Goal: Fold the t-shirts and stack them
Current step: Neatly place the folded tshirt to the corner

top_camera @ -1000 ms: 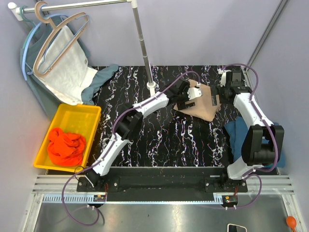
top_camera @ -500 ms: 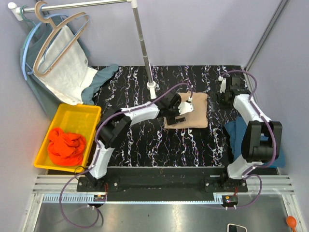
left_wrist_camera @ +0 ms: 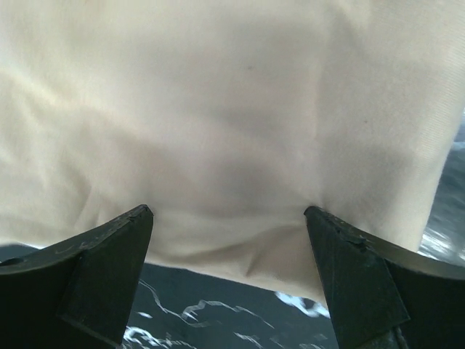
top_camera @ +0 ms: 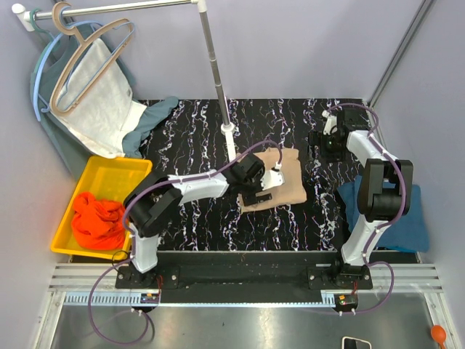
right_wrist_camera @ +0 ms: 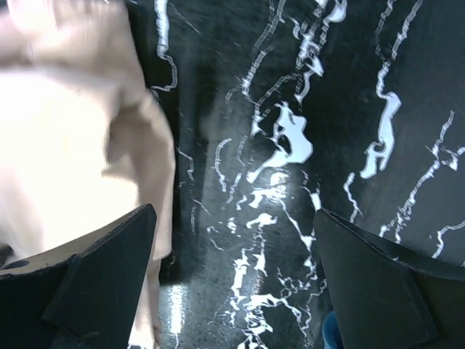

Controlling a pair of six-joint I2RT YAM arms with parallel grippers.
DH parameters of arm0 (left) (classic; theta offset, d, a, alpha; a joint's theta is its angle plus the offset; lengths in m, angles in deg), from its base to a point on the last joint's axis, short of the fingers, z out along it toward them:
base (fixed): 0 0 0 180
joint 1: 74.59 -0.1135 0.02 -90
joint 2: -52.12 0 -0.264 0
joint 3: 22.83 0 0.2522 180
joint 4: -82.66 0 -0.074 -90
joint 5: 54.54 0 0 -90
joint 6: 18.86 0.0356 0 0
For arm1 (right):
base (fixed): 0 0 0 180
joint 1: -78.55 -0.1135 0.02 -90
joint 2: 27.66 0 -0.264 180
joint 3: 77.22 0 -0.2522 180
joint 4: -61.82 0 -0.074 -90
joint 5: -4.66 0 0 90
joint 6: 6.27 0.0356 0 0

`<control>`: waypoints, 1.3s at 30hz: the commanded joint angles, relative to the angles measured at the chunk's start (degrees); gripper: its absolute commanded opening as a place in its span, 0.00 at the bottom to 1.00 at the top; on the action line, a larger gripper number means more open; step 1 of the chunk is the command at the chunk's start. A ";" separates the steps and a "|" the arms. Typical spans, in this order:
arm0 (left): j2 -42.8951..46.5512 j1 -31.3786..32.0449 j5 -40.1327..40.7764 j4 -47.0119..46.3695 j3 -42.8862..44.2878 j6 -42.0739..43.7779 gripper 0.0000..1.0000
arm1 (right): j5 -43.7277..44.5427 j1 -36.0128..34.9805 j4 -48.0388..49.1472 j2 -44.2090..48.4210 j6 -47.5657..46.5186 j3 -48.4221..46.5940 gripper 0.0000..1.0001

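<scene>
My left gripper (top_camera: 265, 187) is resting at the near-left edge of the beige-tan t-shirt (top_camera: 282, 174), which is lying folded into a rough rectangle just right of the middle of the black marbled table (top_camera: 218, 225). In the left wrist view the left gripper (left_wrist_camera: 227, 218) is standing spread wide, both dark fingertips (left_wrist_camera: 138, 218) sitting against the pale cloth (left_wrist_camera: 232, 109), nothing pinched between them; whether they are pressing the fabric down I cannot tell. My right gripper (top_camera: 320, 144) is hovering near the table's far-right corner, just beside the shirt's right edge and apart from it. In its wrist view it (right_wrist_camera: 232, 218) is also gaping open over bare marbling, with the beige shirt (right_wrist_camera: 65, 145) showing blurred at the left. The dark teal-blue t-shirt (top_camera: 414, 222) is lying at the table's right edge, partly under my right arm. The orange-red t-shirt (top_camera: 98, 218) is sitting crumpled in the yellow bin (top_camera: 109, 163) off the left edge. A white cloth (top_camera: 102, 94) is hanging on a hanger (top_camera: 87, 54) from the rack (top_camera: 216, 69) by the far-left corner
</scene>
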State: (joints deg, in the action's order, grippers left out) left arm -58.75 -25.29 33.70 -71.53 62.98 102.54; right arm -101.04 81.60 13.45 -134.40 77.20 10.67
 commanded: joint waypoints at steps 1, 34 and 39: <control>3.81 2.47 -1.23 5.79 -4.81 -2.57 0.94 | -5.47 0.20 -0.98 0.83 0.28 -2.86 0.99; 3.21 -2.89 4.84 -1.51 -0.86 3.58 0.98 | -17.86 0.12 -8.98 1.62 -8.94 2.41 1.00; 2.85 -2.89 3.96 -1.24 -0.86 2.88 0.98 | -19.36 -0.41 -9.60 -1.01 -9.12 2.15 1.00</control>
State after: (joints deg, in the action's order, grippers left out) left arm -55.80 -28.44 38.71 -70.89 60.12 105.38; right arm -117.19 81.60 4.86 -134.35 69.16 12.83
